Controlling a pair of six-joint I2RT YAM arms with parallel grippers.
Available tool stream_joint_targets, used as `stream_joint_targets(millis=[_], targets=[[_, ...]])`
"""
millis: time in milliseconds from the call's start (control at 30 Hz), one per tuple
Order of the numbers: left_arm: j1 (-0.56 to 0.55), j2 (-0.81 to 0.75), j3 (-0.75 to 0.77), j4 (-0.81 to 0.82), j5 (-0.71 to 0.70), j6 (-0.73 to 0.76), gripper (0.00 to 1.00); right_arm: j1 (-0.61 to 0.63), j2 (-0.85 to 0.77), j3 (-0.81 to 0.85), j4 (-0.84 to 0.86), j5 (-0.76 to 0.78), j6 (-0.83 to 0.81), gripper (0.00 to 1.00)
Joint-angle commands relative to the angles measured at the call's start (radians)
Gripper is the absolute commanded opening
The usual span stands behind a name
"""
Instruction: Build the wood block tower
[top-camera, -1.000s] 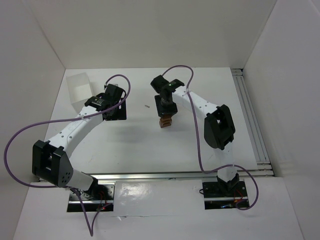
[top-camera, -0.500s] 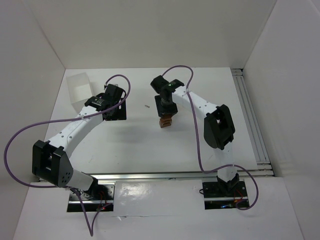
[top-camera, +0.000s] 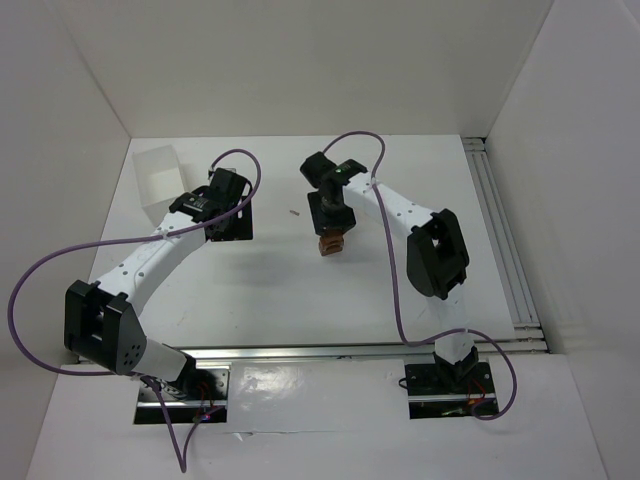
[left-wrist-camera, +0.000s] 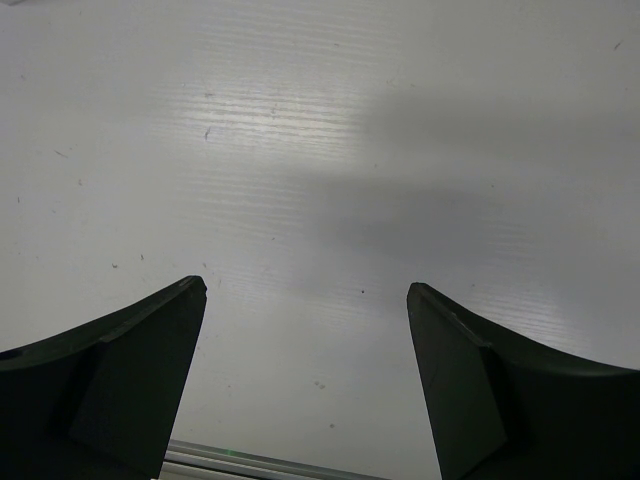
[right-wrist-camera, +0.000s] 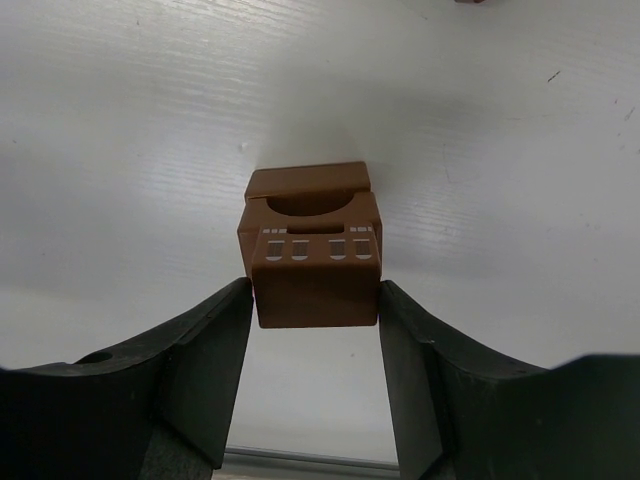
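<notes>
A reddish-brown wood block (right-wrist-camera: 315, 275) with small white printed windows sits between the fingertips of my right gripper (right-wrist-camera: 313, 290), whose fingers press on both its sides. A second brown surface (right-wrist-camera: 308, 178) with a curved cut-out shows just beyond it; I cannot tell whether it is a separate block. In the top view the right gripper (top-camera: 330, 230) points down at the table's middle with the brown block (top-camera: 329, 245) at its tip. My left gripper (left-wrist-camera: 305, 290) is open and empty over bare white table, and it shows at the back left in the top view (top-camera: 232, 222). Another brown block shows past the curved cut-out.
A white translucent tray (top-camera: 160, 182) stands at the back left, next to the left gripper. A small dark speck (top-camera: 294, 212) lies between the grippers. White walls enclose the table, and a metal rail (top-camera: 505, 240) runs along the right side.
The right arm has shifted very slightly to the left with the block still between its fingers. The left arm has not moved.
</notes>
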Motion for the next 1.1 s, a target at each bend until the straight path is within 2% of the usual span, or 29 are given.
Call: stream_joint_targets(millis=[0,167,333,500,800,1033,1067], targets=[[-0.005,-0.026,0.016,-0.001,-0.015,0.003,0.94,0.018,0.007,0.005,-0.021,0.013,-0.018,0.61],[-0.005,-0.026,0.016,-0.001,-0.015,0.003,0.94,0.018,0.007,0.025,-0.030,0.013,-0.018,0.65],[-0.005,-0.026,0.025,-0.001,-0.015,0.003,0.94,0.018,0.007,0.059,-0.050,0.036,-0.018,0.78],[-0.005,-0.026,0.025,-0.001,-0.015,0.003,0.94,0.018,0.007,0.084,-0.050,0.056,-0.018,0.78],[-0.005,-0.026,0.025,-0.001,-0.015,0.003,0.94,0.018,0.007,0.013,-0.020,0.047,-0.018,0.74],[-0.005,-0.026,0.025,-0.001,-0.015,0.003,0.94,0.018,0.007,0.004,-0.011,0.029,-0.018,0.70],[-0.005,-0.026,0.025,-0.001,-0.015,0.003,0.94,0.018,0.007,0.004,-0.001,0.029,-0.018,0.65]])
